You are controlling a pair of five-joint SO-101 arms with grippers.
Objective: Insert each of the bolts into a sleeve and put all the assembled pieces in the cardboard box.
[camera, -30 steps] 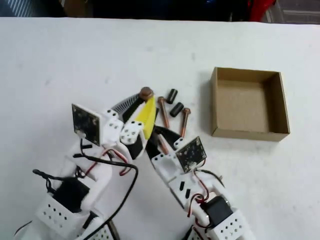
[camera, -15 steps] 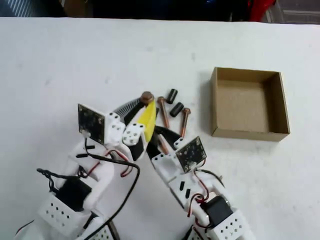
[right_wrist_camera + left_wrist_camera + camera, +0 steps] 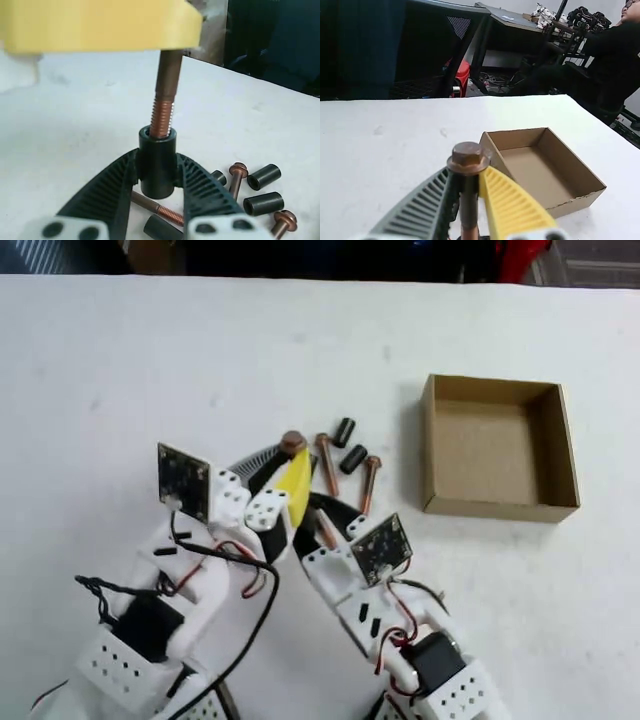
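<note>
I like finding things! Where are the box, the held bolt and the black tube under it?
box (image 3: 500, 507), high view, its front wall.
bolt (image 3: 468, 156), left wrist view, its head.
black tube (image 3: 156, 165), right wrist view, its side.

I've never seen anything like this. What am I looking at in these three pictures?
Two small robot arms sit at a white table. One picture looks down from above; the other two come from cameras on each arm's wrist. The left arm grips a copper bolt in its yellow and grey jaws, thread down. The right arm grips a black sleeve in black jaws, the bolt's tip inside its top. Loose bolts and sleeves lie beside a cardboard box.
</note>
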